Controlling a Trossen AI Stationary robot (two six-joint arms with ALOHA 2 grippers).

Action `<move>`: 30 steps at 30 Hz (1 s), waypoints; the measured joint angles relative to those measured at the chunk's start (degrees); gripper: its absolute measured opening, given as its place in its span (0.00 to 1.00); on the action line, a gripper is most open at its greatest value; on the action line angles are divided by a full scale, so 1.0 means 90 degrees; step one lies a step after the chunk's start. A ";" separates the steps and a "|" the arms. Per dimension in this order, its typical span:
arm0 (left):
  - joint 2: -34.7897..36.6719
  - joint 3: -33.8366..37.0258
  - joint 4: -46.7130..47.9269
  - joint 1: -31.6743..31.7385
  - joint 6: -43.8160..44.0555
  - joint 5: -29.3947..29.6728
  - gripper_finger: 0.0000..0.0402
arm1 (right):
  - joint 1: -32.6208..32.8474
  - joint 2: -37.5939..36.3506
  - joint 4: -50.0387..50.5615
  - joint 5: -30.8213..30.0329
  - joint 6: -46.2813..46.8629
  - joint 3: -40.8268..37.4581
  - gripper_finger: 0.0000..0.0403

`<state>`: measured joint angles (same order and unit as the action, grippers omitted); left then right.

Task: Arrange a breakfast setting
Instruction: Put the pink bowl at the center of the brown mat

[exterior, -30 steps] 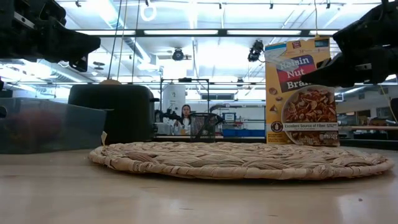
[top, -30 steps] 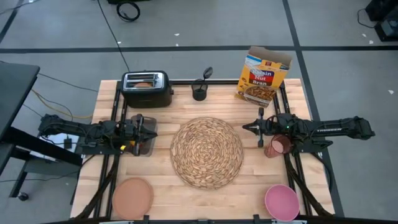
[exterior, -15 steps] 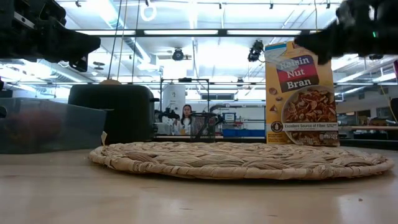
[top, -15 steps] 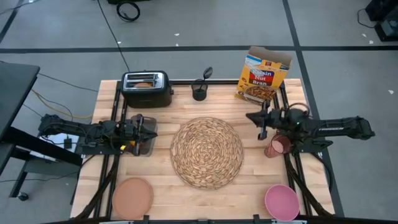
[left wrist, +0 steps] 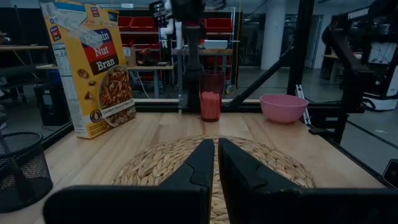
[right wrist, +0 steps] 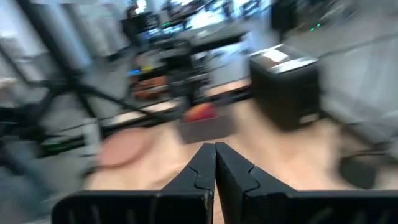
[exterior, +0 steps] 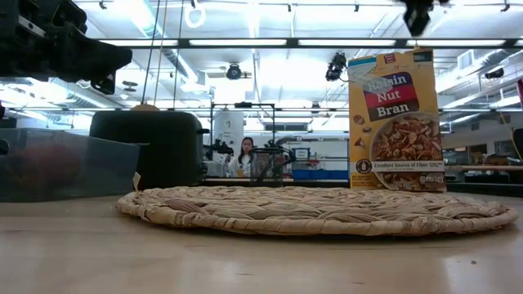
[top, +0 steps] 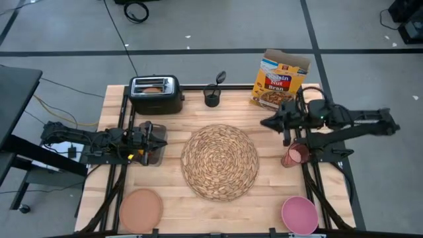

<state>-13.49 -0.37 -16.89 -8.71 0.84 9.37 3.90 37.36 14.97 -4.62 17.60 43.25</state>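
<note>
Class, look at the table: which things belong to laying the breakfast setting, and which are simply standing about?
For the job: the straw mat, plate, bowl, cup, toast, apple.

Standing about: the toaster, cereal box, wire pot, clear tub.
</note>
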 joint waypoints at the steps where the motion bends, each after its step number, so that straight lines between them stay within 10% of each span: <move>1: 0.0000 -0.0001 -0.0002 0.0001 0.0000 0.0000 0.07 | 0.0273 0.0208 0.0058 0.0003 0.0193 0.0205 0.02; 17: 0.0000 0.0000 -0.0002 0.0002 0.0000 0.0000 0.07 | 0.3871 0.2622 0.1785 0.0166 0.5095 0.2411 0.02; 30: -0.0001 0.0001 -0.0002 0.0001 0.0000 0.0000 0.07 | 0.6012 0.4821 0.1594 0.0503 1.1731 0.2480 0.02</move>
<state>-13.50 -0.36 -16.91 -8.70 0.84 9.37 58.00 80.74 29.32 -0.09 123.18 65.57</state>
